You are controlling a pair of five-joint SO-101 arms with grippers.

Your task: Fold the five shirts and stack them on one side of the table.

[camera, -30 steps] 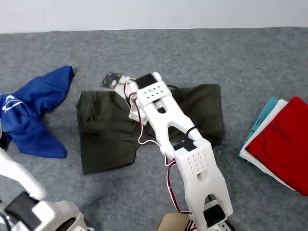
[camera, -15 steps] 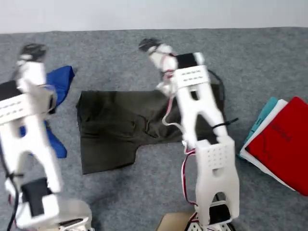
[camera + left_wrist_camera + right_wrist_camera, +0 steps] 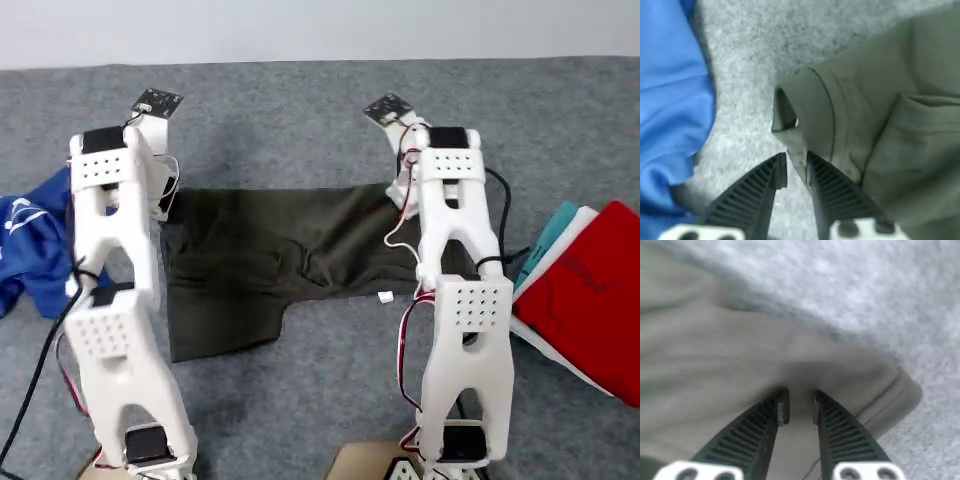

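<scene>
Grey table (image 3: 300, 400) w/ olive shirt (image 3: 260, 250); L claw (image 3: 796, 161) & R claw (image 3: 800, 399) each part open near its edge.

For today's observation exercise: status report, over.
Left gripper, right gripper part open near far corners of dark olive fabric shirt. Crumpled blue fabric shirt alongside, not overlapping.

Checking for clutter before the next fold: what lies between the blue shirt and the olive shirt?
Bare grey table, seen in the left wrist view, lies between the blue shirt and the olive shirt.
</scene>
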